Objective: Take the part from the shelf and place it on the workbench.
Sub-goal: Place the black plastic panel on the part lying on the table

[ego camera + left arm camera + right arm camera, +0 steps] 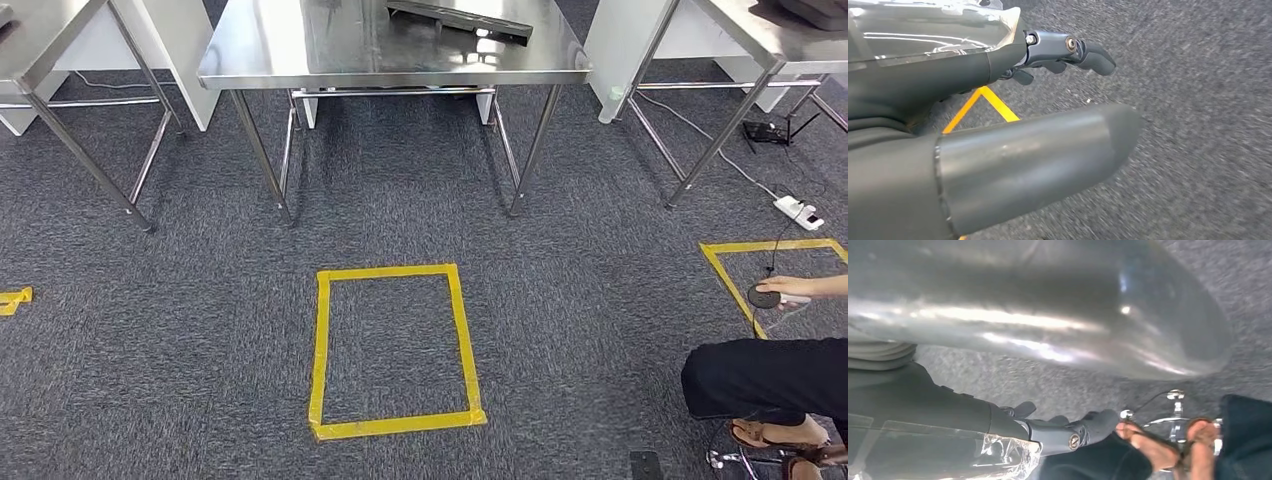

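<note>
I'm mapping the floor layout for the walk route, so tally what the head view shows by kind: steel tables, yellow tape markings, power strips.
Shiny stainless-steel tables: 3 (left, middle, right)
Yellow tape markings on the grey carpet: 3 (full rectangle, partial rectangle, short scrap)
White power strips: 1
Total: 7

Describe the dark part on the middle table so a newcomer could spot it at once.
Three steel tables stand on grey carpet; take the middle one, straight beyond the yellow tape rectangle on the floor. Near its far edge lies a long, flat, dark part, set at a slant. It alone breaks that shiny top.
</note>
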`<state>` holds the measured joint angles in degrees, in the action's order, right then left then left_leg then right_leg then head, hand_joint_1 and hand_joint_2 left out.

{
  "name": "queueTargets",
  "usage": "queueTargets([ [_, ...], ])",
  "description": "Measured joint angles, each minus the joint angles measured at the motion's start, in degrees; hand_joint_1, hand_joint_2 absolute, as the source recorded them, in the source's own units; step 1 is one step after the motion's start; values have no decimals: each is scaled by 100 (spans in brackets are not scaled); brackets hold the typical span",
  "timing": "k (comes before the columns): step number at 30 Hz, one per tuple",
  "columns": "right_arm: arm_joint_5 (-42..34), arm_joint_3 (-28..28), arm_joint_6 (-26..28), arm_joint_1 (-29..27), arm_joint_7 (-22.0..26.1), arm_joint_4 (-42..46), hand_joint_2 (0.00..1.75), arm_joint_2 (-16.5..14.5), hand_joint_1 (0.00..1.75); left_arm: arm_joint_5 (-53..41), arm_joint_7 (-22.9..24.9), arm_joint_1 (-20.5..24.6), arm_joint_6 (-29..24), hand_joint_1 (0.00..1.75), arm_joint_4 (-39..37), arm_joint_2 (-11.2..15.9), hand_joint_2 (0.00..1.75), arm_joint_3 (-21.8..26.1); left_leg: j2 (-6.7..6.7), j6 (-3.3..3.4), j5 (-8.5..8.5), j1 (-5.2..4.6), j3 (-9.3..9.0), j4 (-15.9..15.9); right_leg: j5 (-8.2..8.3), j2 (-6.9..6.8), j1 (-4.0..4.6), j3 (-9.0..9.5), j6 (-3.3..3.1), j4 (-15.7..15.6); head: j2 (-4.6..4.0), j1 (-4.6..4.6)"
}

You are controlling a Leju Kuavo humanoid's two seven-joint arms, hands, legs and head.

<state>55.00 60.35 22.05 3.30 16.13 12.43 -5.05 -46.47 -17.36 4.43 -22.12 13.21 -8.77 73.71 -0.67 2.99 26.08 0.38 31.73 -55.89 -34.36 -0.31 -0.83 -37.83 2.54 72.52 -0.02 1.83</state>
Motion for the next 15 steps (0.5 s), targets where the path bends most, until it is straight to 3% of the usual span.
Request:
queueTargets([
  [2, -20, 4, 2, 0, 3, -1, 0, 10, 0, -10, -5, 1, 3, 0, -14, 1, 0, -4, -15, -26, -141, 1, 191, -19, 212, 2, -8, 247, 140, 64, 0, 1],
  [3, -41, 7, 2, 1, 14, -1, 0, 14, 0, -14, -18, 1, 10, 0, -19, 1, 0, -5, -18, -46, -206, 1, 274, -32, 369, 3, -13, 494, 194, -181, 0, 1],
  [4, -66, 13, 3, 2, 31, -1, 0, 18, 0, -15, -40, 2, 26, 0, -22, 3, 0, -6, -16, -74, -262, -7, 344, -48, 425, 3, -11, 859, 201, -618, 0, 4],
  [6, -106, 37, 5, 6, 80, -3, 0, 23, 0, -1, -84, 4, 69, 0, -29, 7, 0, -7, -17, -140, -375, -33, 421, -82, 263, 6, 22, 1495, 101, -1558, 0, 1],
  [7, -122, 54, 8, 5, 104, -5, 0, 21, 0, 8, -99, 6, 88, 0, -32, 11, 0, -8, -19, -171, -425, -44, 434, -88, 147, 7, 44, 1676, 34, -1856, 0, -3],
  [9, -151, 93, 13, -6, 132, -14, 0, 16, 0, 19, -109, 7, 104, 0, -40, 23, 0, -10, -20, -233, -501, -26, 453, -92, 124, 1, 31, 1668, -75, -1948, 0, -12],
  [10, -164, 114, 17, -12, 145, -17, 0, 13, 0, 20, -112, 5, 107, 0, -46, 29, 0, -11, -10, -262, -427, -9, 483, -146, 166, -7, 14, 1631, -136, -1941, 0, -14],
  [11, -172, 131, 20, -16, 158, -20, 0, 12, 0, 20, -110, 0, 107, 0, -55, 32, 0, -10, 1, -290, -254, 8, 536, -288, 216, -16, -4, 1589, -203, -1940, 0, -18],
  [13, -177, 152, 26, -18, 198, -21, 0, 11, 0, 19, -102, -7, 107, 0, -69, 34, 0, -8, 29, -337, 300, 25, 729, -908, 315, -32, 5, 1488, -296, -1936, 0, -27],
  [14, -180, 156, 26, -20, 214, -21, 0, 11, 0, 16, -98, -9, 107, 0, -72, 37, 0, -8, 37, -357, 514, 28, 830, -1290, 354, -38, 19, 1438, -312, -1931, 0, -31],
  [15, -184, 161, 26, -22, 222, -21, 0, 11, 0, 13, -96, -9, 107, 0, -73, 40, 0, -8, 45, -370, 619, 28, 886, -1587, 386, -41, 31, 1392, -311, -1923, 0, -31],
])
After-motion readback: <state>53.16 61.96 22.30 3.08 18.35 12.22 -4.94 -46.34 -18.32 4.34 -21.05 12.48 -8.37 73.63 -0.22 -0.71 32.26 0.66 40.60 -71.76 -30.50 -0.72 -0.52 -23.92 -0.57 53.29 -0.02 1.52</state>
